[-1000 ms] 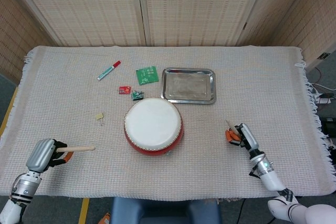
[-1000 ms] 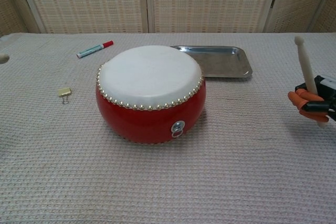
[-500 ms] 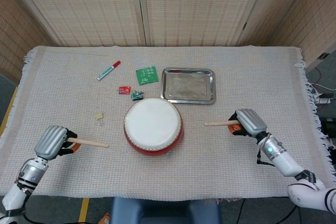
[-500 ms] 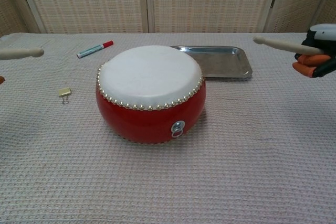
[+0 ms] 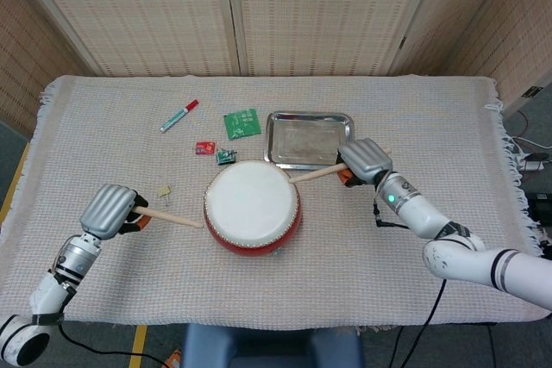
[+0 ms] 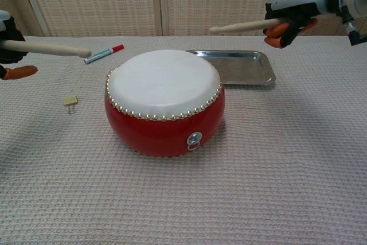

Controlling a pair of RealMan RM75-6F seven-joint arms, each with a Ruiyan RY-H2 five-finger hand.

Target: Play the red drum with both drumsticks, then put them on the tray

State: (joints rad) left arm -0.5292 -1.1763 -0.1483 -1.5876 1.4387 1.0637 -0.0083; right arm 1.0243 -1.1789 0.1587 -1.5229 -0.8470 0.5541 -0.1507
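A red drum (image 5: 252, 208) with a white skin stands near the middle of a cloth-covered table (image 5: 448, 127), toward the near side; in the chest view the drum (image 6: 164, 102) shows a ring of pale studs under its rim and a small metal ring on its front. The left hand (image 5: 110, 210) is to the left of the drum, fingers wrapped around the left drumstick (image 5: 169, 219), whose tip points right and ends just short of the drum's left edge; in the chest view that stick (image 6: 47, 49) is held level, above the table. The right hand (image 5: 364, 161) is to the right of the drum and a little farther back, closed around the right drumstick (image 5: 315, 174); its tip points left toward the drum's far right rim; in the chest view the stick (image 6: 246, 26) is raised above the drumhead. A metal tray (image 5: 310, 139) lies just beyond the drum, to its right; nothing rests in it. Farther left on the cloth lie a red-capped marker (image 5: 178, 115), a green card (image 5: 242, 122), a small red item (image 5: 204, 148) and a small binder clip (image 5: 163, 190).
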